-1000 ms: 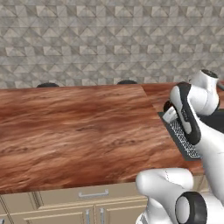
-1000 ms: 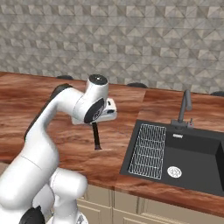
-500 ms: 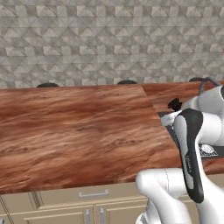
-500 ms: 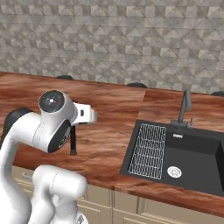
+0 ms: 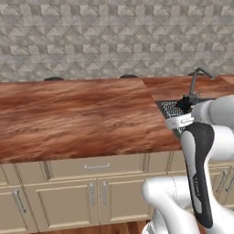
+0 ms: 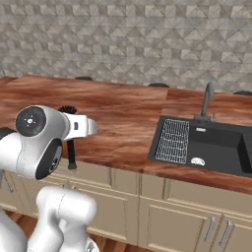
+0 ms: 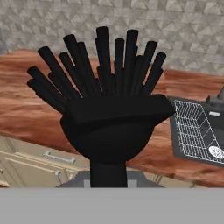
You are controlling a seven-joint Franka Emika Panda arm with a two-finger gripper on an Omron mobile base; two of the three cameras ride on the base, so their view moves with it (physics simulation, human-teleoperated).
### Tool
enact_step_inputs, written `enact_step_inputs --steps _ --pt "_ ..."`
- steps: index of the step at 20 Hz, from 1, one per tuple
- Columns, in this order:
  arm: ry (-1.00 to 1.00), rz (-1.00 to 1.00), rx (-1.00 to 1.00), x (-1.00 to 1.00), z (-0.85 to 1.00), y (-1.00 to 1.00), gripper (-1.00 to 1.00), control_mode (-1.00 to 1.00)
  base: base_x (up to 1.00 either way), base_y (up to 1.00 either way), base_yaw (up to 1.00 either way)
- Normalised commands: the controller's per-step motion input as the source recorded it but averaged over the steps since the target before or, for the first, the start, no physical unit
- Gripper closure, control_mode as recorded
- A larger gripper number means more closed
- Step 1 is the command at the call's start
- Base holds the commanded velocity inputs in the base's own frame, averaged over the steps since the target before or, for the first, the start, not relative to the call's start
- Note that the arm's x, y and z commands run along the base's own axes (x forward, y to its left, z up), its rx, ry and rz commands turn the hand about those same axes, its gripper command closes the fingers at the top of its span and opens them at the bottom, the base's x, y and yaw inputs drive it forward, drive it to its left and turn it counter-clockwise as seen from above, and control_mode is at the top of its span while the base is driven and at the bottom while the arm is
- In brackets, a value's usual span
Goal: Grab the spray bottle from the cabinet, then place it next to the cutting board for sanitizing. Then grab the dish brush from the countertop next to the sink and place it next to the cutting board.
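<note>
The dish brush (image 7: 111,113) hides the fingers gripping its handle.

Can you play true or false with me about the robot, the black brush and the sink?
1. The claw holds the all-black bristly dish brush. True.
2. The brush lies flat on the reddish-brown wooden countertop. False: it is lifted, bristles pointing up.
3. The dark recessed metal sink has a wire rack inside. True.
4. The thin curved dark-grey faucet is pouring water. False: no water shows.
</note>
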Motion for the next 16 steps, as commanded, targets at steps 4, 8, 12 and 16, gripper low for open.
enact_step_inputs --steps 4,8,12,16 --pt "0.0 0.0 0.0 0.0 0.0 0.0 1.0 1.0 -1.0 0.0 0.0" --pt "0.0 0.0 0.0 0.0 0.0 0.0 1.0 1.0 -1.0 0.43 0.03" --pt "0.0 0.0 0.0 0.0 0.0 0.0 1.0 1.0 -0.88 1.0 0.35" --pt "0.0 0.0 0.0 0.0 0.0 0.0 1.0 1.0 -0.09 0.83 0.84"
